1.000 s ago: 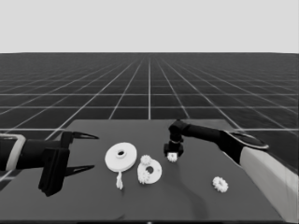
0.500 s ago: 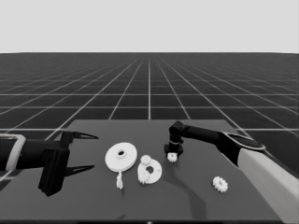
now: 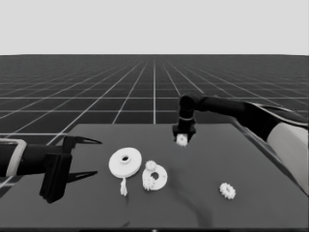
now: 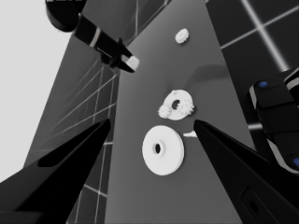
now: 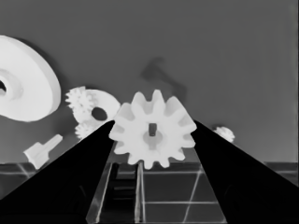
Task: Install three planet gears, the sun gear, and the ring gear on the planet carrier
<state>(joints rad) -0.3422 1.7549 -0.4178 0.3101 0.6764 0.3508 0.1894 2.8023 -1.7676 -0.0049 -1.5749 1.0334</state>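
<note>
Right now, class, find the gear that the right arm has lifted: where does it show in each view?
Head view: the held gear hangs in the right gripper over the table's far side.
Left wrist view: it shows far off, at the right arm's tip.
Right wrist view: it sits between the jaws.
Shared landmark: the smaller round part.

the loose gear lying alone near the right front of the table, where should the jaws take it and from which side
Take the lone gear across its toothed rim, coming straight down from above. It lies flat on the table, apart from the other parts, so only its rim offers opposite faces and every side is free. The right gripper is shut on another gear; the left gripper waits at the left end.
</note>
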